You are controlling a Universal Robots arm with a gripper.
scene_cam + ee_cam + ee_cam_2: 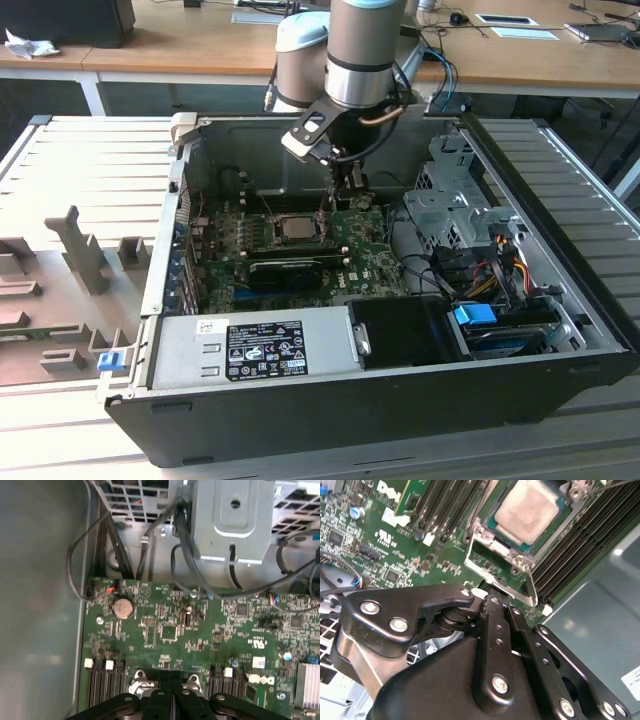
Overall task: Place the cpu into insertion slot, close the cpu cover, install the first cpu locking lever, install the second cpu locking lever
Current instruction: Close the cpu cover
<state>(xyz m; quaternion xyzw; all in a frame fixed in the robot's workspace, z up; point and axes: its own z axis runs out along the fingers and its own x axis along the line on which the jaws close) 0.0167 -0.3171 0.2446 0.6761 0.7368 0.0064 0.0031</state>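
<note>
Can see the cpu (pixel 532 510) lying flat in the insertion slot (pixel 270 232), silver top up. With the fingers (pixel 492 630) pressed together, tips touching the outer edge of the cpu cover (pixel 481 570); cannot tell about anything nipped between. Cover seemingly raised, not yet down on the chip. Possible trouble from here: slipping off that thin edge and striking the green board (pixel 385 555) or the long black slots (pixel 447 510) on 2 sides of the socket; pushing askew and twisting the frame over the chip.

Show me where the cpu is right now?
The cpu sits in the insertion slot on the green motherboard, just to the exterior view's left of the tool.
</note>
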